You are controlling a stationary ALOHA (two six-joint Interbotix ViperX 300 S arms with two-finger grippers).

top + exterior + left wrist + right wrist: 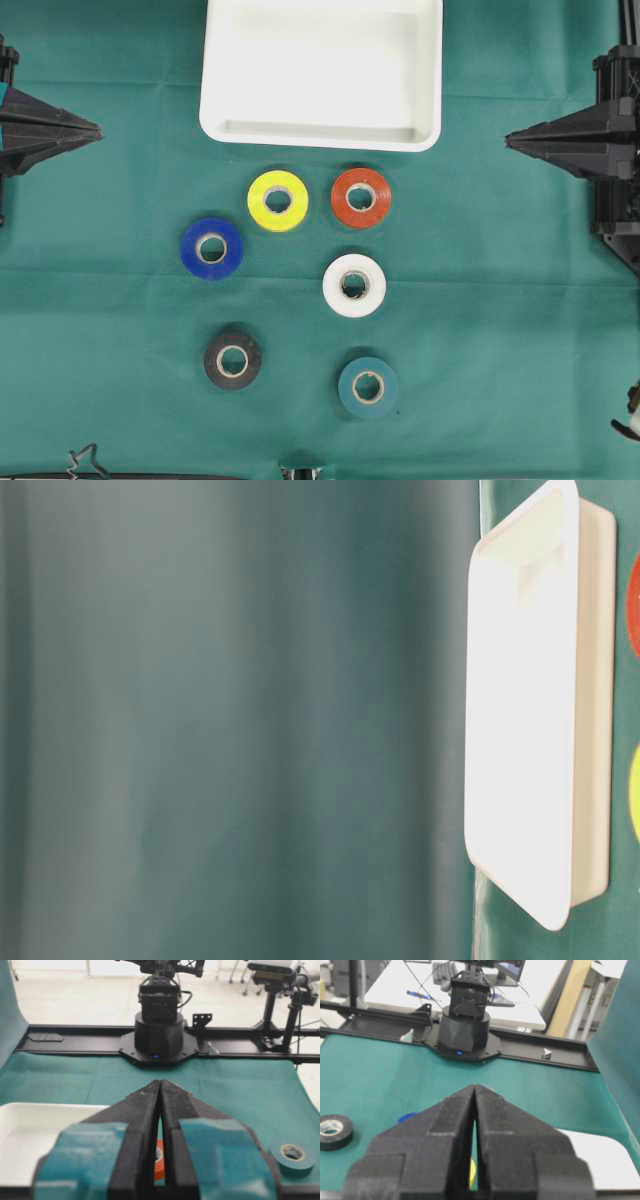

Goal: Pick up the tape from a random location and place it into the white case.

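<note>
Below the white case (320, 75), on the green tabletop (500, 330): six tape rolls, all outside it. Closest to its near rim, yellow roll (277, 200) and red roll (361, 197); further from the case, blue roll (212, 248) and white roll (354, 285); furthest, black roll (233, 360) and teal roll (368, 386). Left of the case, left gripper (92, 129), level, pointing inward, fingers (145, 1115) pressed together, holding nothing. Right of the case, right gripper (513, 141), mirrored, fingers (455, 1115) likewise together and empty.
</note>
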